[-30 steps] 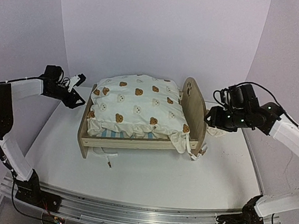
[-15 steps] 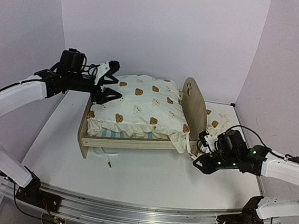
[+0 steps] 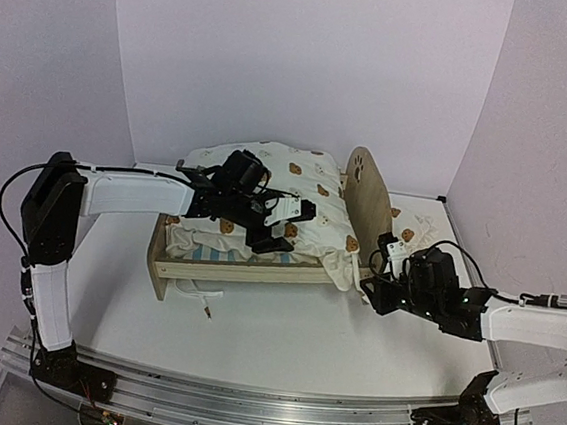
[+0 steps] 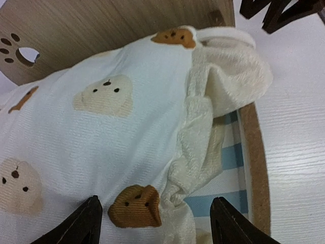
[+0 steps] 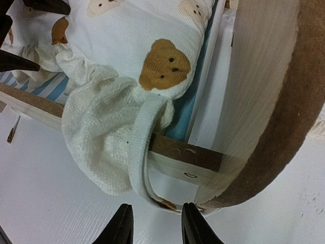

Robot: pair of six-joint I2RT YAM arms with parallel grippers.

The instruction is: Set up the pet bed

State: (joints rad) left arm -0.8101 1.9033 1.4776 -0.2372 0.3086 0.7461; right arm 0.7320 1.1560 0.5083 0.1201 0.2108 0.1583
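Left arm: reaches from the left across the pet bed (image 3: 259,260). The left gripper (image 4: 156,203) hangs low over the near edge of the bear-print duvet (image 4: 101,127), jaws well apart and nothing between them. It looks poised to take the bunched hem there, where the cloth has pulled back.

Bed: the pet bed sits mid-table, long side toward the arms. The duvet lies heaped on it, not flat. Along the near side the blue-and-white striped base (image 4: 228,157) shows past the hem, beside the wooden side rail (image 4: 254,168). A white strap (image 3: 198,293) lies on the table under the near left corner.

Right end: the rounded end board (image 3: 365,195) with the paw cut-out stands upright. The duvet's near right corner (image 5: 96,152) has spilled over the rail and hangs outside the frame, its tie loop (image 5: 139,147) dangling down to the table.

Right arm: lies low along the table. The right gripper (image 5: 156,207) sits just short of that corner, jaws narrowly apart and empty, aimed at the loop's lower end.

Behind the end board a bear-print pillow (image 3: 404,231) rests on the table, outside the bed.

Judgement: both hands are set on the same near edge, likely to lift the corner in and spread the duvet. Pillow not yet placed.
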